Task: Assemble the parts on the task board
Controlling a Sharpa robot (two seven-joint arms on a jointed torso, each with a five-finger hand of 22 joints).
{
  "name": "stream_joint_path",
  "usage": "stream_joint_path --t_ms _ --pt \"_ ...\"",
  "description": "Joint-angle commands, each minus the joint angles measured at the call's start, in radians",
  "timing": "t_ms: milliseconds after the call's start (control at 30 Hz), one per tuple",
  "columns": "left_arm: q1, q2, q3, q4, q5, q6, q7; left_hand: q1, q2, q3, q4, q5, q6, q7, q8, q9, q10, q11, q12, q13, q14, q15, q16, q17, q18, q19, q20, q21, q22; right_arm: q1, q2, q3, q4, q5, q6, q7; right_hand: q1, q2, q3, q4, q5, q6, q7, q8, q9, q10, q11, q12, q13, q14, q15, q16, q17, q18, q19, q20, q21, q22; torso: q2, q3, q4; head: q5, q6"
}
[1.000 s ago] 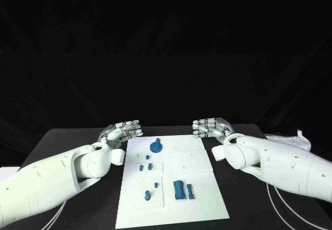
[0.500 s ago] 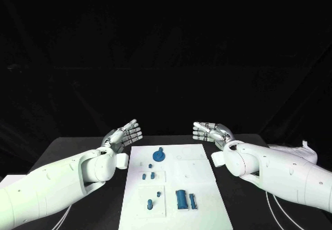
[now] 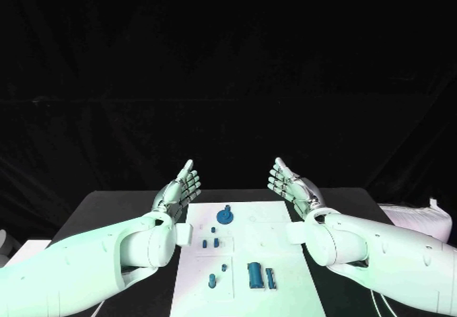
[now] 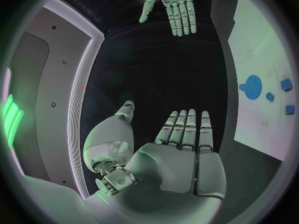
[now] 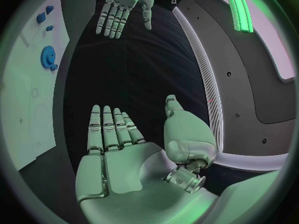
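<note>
Above the task board, left hand, right hand now raised, fingers straightened, empty

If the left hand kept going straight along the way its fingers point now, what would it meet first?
Probably nothing: the left hand is open, fingers aimed forward and inward, tilted down over the table's far edge into dark backdrop. The task board lies beside and below it. Depth is uncertain.

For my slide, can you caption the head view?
Both hands raised open above the board of blue parts.
</note>
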Motion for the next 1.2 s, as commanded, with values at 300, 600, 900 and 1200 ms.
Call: stream_joint_path --t_ms 300,600,900,1200 --pt "-0.013 -0.021 0.009 0.067 -0.099 -0.205 0.07 -0.262 0.003 -0.076 0.0 -0.024 -0.203 -0.052 -0.007 -0.003 -0.213 -0.022 -0.011 -0.002 -0.207 -0.01 -0.07 -0.003 -0.094 -0.169 -0.1 -0.019 -0.077 -0.002 -0.009 -0.004 0.046 0.059 -0.154 0.089 -0.304 0.0 -0.002 -0.008 -0.024 -0.201 -0.035 -0.007 -0.003 -0.227 -0.01 -0.007 -0.003 -0.244 -0.002 -0.008 -0.01 -0.075 -0.232 -0.044 -0.008 -0.048 -0.001 0.0012 -0.0005 0.0 0.0" --pt "-0.013 -0.021 0.009 0.067 -0.099 -0.205 0.07 -0.345 0.003 -0.15 0.0 -0.024 -0.267 -0.052 -0.007 -0.003 -0.28 -0.022 -0.011 -0.002 -0.273 -0.01 -0.07 -0.003 -0.094 -0.222 -0.1 -0.019 -0.152 -0.002 -0.009 -0.004 0.046 0.059 -0.154 0.089 -0.4 0.0 -0.002 -0.008 -0.024 -0.265 -0.035 -0.007 -0.003 -0.299 -0.01 -0.007 -0.003 -0.322 -0.002 -0.008 -0.01 -0.075 -0.306 -0.044 -0.008 -0.048 -0.001 0.0012 -0.0005 0.0 0.0" --pt "-0.013 -0.021 0.009 0.067 -0.099 -0.205 0.07 -0.397 0.003 -0.15 0.0 -0.024 -0.307 -0.052 -0.007 -0.003 -0.322 -0.022 -0.011 -0.002 -0.311 -0.01 -0.07 -0.003 -0.094 -0.255 -0.1 -0.019 -0.152 -0.002 -0.009 -0.004 0.046 0.059 -0.154 0.089 -0.462 0.0 -0.002 -0.008 -0.024 -0.304 -0.035 -0.007 -0.003 -0.344 -0.01 -0.007 -0.003 -0.371 -0.002 -0.008 -0.01 -0.075 -0.352 -0.044 -0.008 -0.048 -0.001 0.0012 -0.0005 0.0 0.0" --pt "-0.013 -0.021 0.009 0.067 -0.099 -0.205 0.07 -0.517 0.003 -0.15 0.0 -0.024 -0.4 -0.052 -0.007 -0.003 -0.418 -0.022 -0.011 -0.002 -0.408 -0.01 -0.07 -0.003 -0.094 -0.336 -0.1 -0.019 -0.152 -0.002 -0.009 -0.004 0.046 0.059 -0.154 0.089 -0.6 0.0 -0.002 -0.008 -0.024 -0.396 -0.035 -0.007 -0.003 -0.447 -0.01 -0.007 -0.003 -0.481 -0.002 -0.008 -0.01 -0.075 -0.457 -0.044 -0.008 -0.048 -0.001 0.0012 -0.0005 0.0 0.0"
